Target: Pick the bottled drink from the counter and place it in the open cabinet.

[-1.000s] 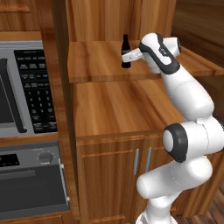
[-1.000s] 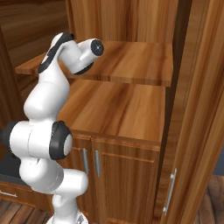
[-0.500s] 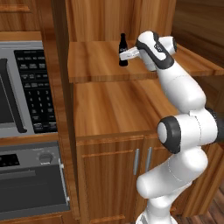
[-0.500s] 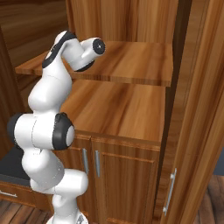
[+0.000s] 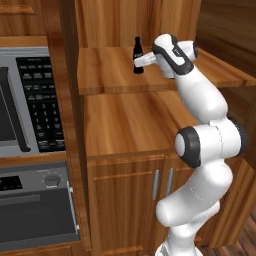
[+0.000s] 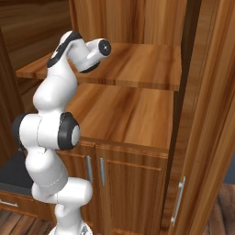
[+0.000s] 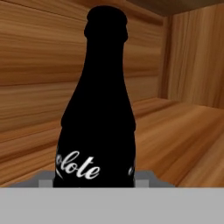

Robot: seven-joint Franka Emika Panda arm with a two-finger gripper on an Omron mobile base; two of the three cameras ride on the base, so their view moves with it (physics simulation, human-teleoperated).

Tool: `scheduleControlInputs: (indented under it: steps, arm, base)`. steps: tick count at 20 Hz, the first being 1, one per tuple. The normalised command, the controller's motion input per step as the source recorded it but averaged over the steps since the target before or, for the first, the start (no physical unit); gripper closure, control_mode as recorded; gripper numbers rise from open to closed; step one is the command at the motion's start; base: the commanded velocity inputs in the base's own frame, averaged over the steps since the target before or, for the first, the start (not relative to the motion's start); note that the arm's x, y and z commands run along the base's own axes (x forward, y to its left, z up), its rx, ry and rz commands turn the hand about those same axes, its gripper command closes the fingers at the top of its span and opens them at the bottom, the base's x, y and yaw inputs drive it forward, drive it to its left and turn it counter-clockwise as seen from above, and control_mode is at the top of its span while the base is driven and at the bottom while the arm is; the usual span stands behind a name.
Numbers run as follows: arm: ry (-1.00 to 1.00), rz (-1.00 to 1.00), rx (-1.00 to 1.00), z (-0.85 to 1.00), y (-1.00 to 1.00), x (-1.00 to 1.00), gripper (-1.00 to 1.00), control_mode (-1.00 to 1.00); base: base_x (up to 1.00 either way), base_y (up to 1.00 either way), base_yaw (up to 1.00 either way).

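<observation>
The fingers (image 5: 142, 62) stand closed on the lower body of the small, near-black contoured glass bottle (image 5: 138, 55) with its narrow neck; in the hand view the bottle (image 7: 97, 109) rises upright straight ahead, its white lettering level. You hold the bottle over the upper flat wood-grain shelf (image 5: 110, 75) of the tall warm-brown doorless wooden cabinet (image 5: 120, 20), toward the front of the shelf and left of its middle. Whether the base touches the shelf cannot be told from these views.

Outward from the bottle, the white arm with dark joints (image 5: 200, 120) reaches in from the right of the shelf. In the right base view the arm (image 6: 55, 101) stands in front of the bottle's place on the same shelf (image 6: 137, 64). Below the shelf lies a second wooden shelf surface (image 5: 130, 125), and under that a two-door lower cupboard with metal handles (image 5: 162, 184). Left of the cabinet stand a grey microwave with a dark keypad (image 5: 30, 100) and a dark oven front (image 5: 35, 215).

The step in hand appears to be the set-down, late in the task. Lower the bottle straight until the base seats flat on the shelf, keeping the neck vertical. Part the fingers only then, evenly on both sides, and draw back along the line of approach so that neither finger tips the bottle.
</observation>
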Motion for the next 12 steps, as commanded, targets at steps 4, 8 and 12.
scheduleControlInputs:
  steps: [4, 8, 12]
  arm:
    - [-0.08, 0.00, 0.00, -0.31, 0.12, 0.32, 1.00, -1.00]
    - [-0.06, 0.00, 0.00, -0.29, 0.12, 0.34, 1.00, -1.00]
    - [0.00, 0.00, 0.00, -0.28, 0.07, 0.34, 1.00, -1.00]
  base:
    - [0.00, 0.00, 0.00]
    - [0.00, 0.00, 0.00]
    - [0.00, 0.00, 0.00]
